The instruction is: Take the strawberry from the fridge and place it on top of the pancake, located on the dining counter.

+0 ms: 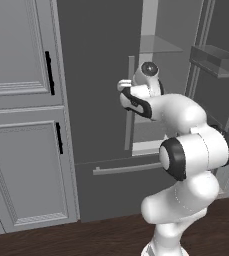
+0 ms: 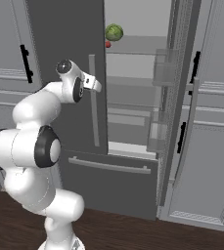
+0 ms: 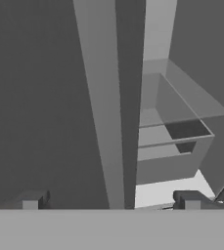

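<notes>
Fridge (image 2: 64, 44) has its right door swung open while the left door is closed, so you can see the pale inside with its glass shelves (image 2: 133, 51). Strawberry (image 2: 108, 44) is sitting up on the top visible shelf in the right base view, just a tiny red dot, right below and touching (or nearly touching, too small to tell) the green leafy ball (image 2: 114, 32). Both are tucked at the left edge of the opening, right beside the closed door's edge.

The arm is reaching up in front of the closed left door, with the hand (image 3: 111, 201) pointed at that door's long bar handle (image 3: 103, 107). In the hand view the two finger tips (image 3: 31, 201) stand far apart at the bottom, one either side of the handle, with nothing between them, so it's wide open and not holding anything. Whether the fingers touch the handle I can't tell.

Past the handle in that same view you get a slice of the fridge interior with a clear bin (image 3: 169, 146). The open door's clear bins (image 2: 162, 73) show in the right base view too. Bottom drawer (image 2: 108, 183) of the fridge is shut, its horizontal bar handle (image 2: 109, 165) across the top. Panelled grey cabinets (image 1: 21, 100) with black handles stand on both sides, over a dark wood floor (image 2: 133, 234).
</notes>
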You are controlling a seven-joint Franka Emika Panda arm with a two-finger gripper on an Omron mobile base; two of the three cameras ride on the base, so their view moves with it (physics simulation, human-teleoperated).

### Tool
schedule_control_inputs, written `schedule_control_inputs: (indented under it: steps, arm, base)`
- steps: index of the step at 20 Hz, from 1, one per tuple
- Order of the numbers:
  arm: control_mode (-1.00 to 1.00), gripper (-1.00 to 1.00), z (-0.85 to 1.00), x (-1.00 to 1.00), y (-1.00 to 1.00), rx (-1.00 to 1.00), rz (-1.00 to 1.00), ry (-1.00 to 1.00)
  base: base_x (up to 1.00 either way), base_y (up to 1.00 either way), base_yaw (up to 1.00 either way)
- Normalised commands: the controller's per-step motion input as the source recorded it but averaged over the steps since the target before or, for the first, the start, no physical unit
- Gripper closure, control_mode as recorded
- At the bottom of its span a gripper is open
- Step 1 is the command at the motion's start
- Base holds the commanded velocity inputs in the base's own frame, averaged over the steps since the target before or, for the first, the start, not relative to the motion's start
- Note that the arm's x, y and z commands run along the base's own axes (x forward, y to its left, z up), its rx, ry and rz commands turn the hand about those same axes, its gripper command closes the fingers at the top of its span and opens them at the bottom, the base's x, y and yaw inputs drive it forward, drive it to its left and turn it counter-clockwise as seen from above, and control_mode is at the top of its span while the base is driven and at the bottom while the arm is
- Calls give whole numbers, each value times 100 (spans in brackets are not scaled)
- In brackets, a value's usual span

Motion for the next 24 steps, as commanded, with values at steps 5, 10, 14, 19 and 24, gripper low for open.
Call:
schedule_control_inputs:
  steps: [5,10,14,19,24]
  arm:
    - [-100,-100,-2,36,0,-2,0,0]
    - [-100,-100,-4,48,0,-6,0,0]
    - [-100,-100,-5,50,-1,-2,0,0]
    - [-100,-100,-15,44,-12,0,0,0]
    - [-100,-100,-15,40,-14,0,0,0]
  base:
    - [0,0,0]
    - [0,0,0]
    - [0,0,0]
    - [0,0,0]
    - [0,0,0]
